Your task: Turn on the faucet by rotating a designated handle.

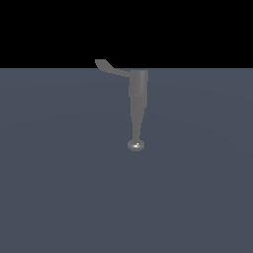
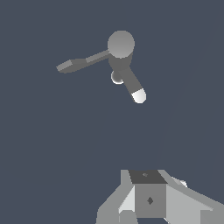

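On the grey tabletop (image 1: 59,197) stands the faucet (image 1: 138,99), its handle (image 1: 109,67) sticking out from the thick cylinder toward the exterior view's left. Well apart from the faucet, the tool (image 2: 148,199) touches nothing; whether its jaws are wide or narrow cannot be told.

The handle (image 1: 109,68) juts from the faucet (image 1: 138,94) — toward the exterior view's left.
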Motion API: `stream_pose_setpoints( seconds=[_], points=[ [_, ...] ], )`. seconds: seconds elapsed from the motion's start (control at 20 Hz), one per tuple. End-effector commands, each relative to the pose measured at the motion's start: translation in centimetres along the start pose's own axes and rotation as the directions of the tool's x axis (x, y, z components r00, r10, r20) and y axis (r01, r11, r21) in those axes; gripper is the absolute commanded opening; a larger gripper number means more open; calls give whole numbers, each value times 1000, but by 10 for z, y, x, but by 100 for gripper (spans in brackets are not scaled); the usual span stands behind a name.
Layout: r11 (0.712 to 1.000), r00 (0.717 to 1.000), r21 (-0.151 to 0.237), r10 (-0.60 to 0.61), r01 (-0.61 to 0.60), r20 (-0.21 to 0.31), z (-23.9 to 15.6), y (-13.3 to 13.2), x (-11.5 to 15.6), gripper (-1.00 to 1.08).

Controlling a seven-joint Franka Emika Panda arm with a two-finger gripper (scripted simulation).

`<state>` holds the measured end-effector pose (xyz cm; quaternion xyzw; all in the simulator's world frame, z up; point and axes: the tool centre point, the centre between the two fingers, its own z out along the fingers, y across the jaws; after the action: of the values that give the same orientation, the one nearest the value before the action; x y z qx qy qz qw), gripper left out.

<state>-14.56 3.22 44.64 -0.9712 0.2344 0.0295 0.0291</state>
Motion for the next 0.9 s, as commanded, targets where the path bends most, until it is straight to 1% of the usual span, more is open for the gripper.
stream_pose_setpoints(
  seconds=[0.0,0.2,0.4,0.6,0.85],
  points=[
    [998,998,3,64,-64,0,4,-7,11,-100],
    [986,986,6,165,-165,0,13,-18,28,-100],
    [964,964,8,265,-265,-1,22,-28,44,-100],
    [932,932,9,362,-362,-4,32,-39,61,-100],
    [879,879,10,477,-477,-9,47,-52,81,-100]
  ],
)
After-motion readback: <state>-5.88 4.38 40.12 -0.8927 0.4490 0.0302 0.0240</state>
